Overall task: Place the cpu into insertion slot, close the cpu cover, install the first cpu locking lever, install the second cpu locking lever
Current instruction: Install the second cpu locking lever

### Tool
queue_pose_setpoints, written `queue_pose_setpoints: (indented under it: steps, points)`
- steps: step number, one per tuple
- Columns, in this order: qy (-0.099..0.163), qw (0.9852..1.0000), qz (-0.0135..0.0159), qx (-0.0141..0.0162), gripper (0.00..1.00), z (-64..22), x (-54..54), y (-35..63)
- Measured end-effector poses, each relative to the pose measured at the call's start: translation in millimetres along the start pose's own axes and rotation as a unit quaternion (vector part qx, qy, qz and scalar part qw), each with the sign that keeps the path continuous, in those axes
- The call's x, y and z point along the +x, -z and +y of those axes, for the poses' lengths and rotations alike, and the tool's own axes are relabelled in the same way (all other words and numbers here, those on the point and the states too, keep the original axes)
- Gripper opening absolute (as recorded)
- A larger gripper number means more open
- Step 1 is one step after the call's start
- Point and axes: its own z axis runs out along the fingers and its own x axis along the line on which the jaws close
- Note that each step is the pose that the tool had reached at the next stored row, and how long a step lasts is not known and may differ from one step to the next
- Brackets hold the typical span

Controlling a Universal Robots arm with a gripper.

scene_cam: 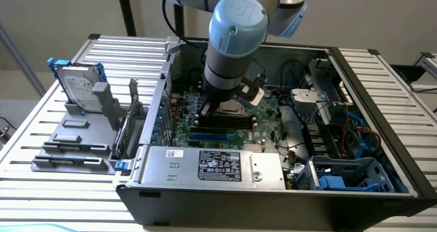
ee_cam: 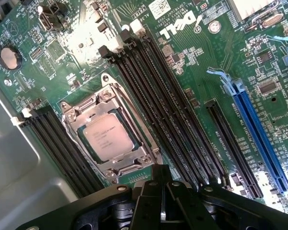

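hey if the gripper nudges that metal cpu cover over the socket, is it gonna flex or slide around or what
The cpu cover is a thin silvery frame, so it probably flexes slightly under a push. It lies flat around the cpu with a tab at one end, so it likely pivots rather than slides. Its smooth metal may let the shut gripper slip.
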Motion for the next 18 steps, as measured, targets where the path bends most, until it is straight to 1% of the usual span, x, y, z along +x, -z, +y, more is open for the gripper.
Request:
queue_pose_setpoints:
  steps: [4,7,10,12,13,15,18]
  points:
    - [0.001,1.0,0.001,-0.002,0.11,-1.0,-0.6,-3.8]
    - [0.002,1.0,0.0012,-0.0027,0.11,-1.6,-0.7,-5.9]
    - [0.002,1.0,0.0011,-0.003,0.11,-2.3,-0.5,-7.4]
    - [0.002,1.0,0.0005,-0.0033,0.11,-2.6,-0.5,-8.1]
    - [0.002,1.0,-0.0002,-0.0038,0.11,-2.8,-0.5,-8.4]
    - [0.002,1.0,-0.0028,-0.0054,0.11,-3.2,-0.5,-8.8]
    - [0.002,0.9999,-0.0086,-0.0086,0.11,-3.6,-0.5,-8.9]
